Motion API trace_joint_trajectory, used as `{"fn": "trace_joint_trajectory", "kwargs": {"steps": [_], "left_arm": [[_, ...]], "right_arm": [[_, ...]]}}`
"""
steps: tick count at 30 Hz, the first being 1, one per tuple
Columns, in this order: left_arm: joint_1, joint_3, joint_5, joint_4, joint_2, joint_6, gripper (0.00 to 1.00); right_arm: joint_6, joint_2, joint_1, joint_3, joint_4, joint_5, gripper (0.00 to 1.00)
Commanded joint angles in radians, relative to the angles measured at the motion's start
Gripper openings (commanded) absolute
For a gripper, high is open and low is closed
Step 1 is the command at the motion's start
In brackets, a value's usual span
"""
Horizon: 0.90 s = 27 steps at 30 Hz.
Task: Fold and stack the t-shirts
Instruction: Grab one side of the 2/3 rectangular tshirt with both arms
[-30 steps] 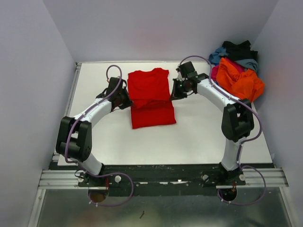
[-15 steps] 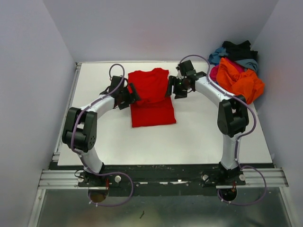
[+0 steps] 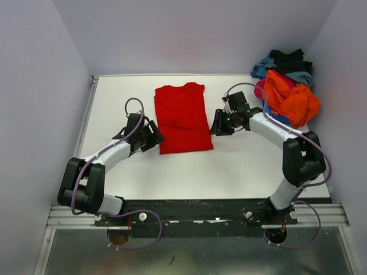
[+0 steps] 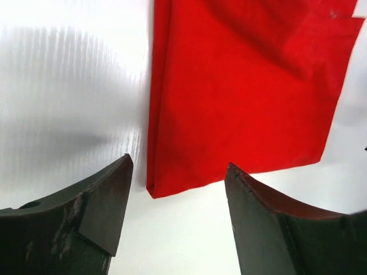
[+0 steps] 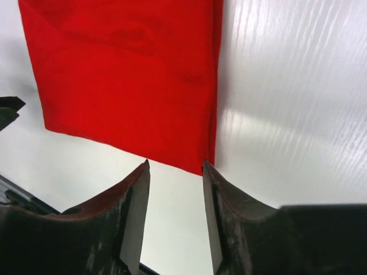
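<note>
A bright red t-shirt (image 3: 182, 117) lies flat mid-table, folded into a long strip with its collar end at the far side. Left of its near left corner is my left gripper (image 3: 155, 136), open; the left wrist view shows that gripper (image 4: 179, 166) with nothing between its fingers and the red shirt (image 4: 241, 86) just beyond. My right gripper (image 3: 217, 123) stands open by the shirt's right edge. In the right wrist view its gap (image 5: 176, 163) is narrower and empty, just short of the red shirt's (image 5: 126, 74) near right corner. Other t-shirts are heaped at the back right: orange (image 3: 289, 97), black (image 3: 289, 59), blue (image 3: 262, 67), magenta (image 3: 261, 87).
The heap leans against the right wall, and a sliver of blue (image 3: 277, 116) shows under its near side. White walls close in the white table (image 3: 241, 166) on the left, back and right. The arms' mounting rail (image 3: 195, 215) runs along the near edge.
Both grippers were shut at the red shirt's sides, then opened and let go. They have drawn back toward its near corners, and the right gap is now narrowing. The shirt now lies flatter.
</note>
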Motion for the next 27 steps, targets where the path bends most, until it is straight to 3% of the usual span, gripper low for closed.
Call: {"fn": "trace_joint_trajectory", "kwargs": {"steps": [1,13,19,27], "left_arm": [[-0.032,-0.056,0.027,0.06,0.016,-0.036,0.73],[-0.049,-0.038,0.01,0.057,0.097,-0.014,0.65],[-0.049,-0.032,-0.008,0.031,0.111,-0.004,0.62],[-0.055,-0.045,-0.005,0.002,0.105,0.004,0.57]], "right_arm": [[-0.014,0.003,-0.004,-0.086,0.053,-0.047,0.47],[-0.025,0.092,-0.006,-0.12,0.062,-0.07,0.47],[-0.025,0.127,-0.003,-0.128,0.054,-0.066,0.32],[-0.026,0.13,0.008,-0.143,0.056,-0.055,0.25]]}}
